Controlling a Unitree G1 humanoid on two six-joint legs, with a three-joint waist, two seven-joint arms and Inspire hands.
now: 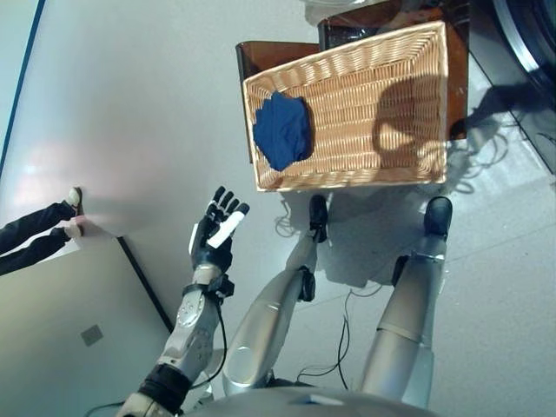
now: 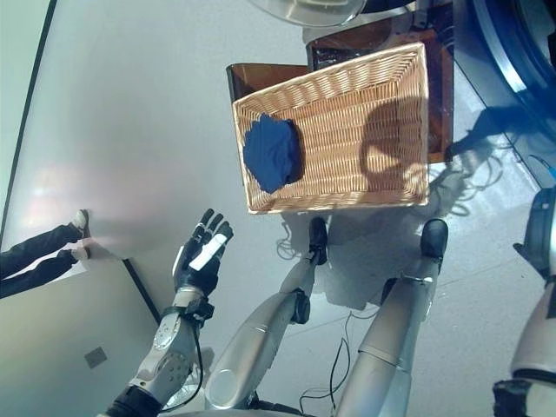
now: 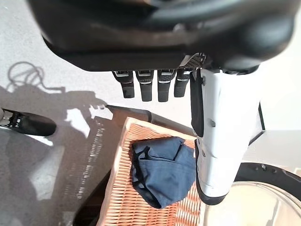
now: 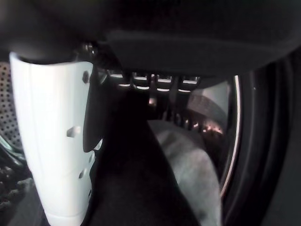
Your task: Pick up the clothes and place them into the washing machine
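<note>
A dark blue garment (image 1: 282, 130) lies bunched at the left end of the shallow wicker basket (image 1: 365, 178), and it also shows in the left wrist view (image 3: 162, 172). My left hand (image 1: 215, 230) is open and empty over the floor, near and to the left of the basket. My right hand (image 4: 51, 141) reaches into the washing machine drum (image 4: 230, 141) with its fingers (image 4: 141, 82) straight. A dark garment (image 4: 131, 179) and a grey garment (image 4: 188, 165) lie in the drum past them. The washing machine (image 1: 530, 35) stands at the far right.
The basket rests on a low dark brown box (image 1: 261, 56). The machine's round door (image 2: 304, 9) hangs open beyond the basket. A person's legs (image 1: 35, 230) show at the left edge. A dark strip (image 1: 143, 278) crosses the floor by my left arm.
</note>
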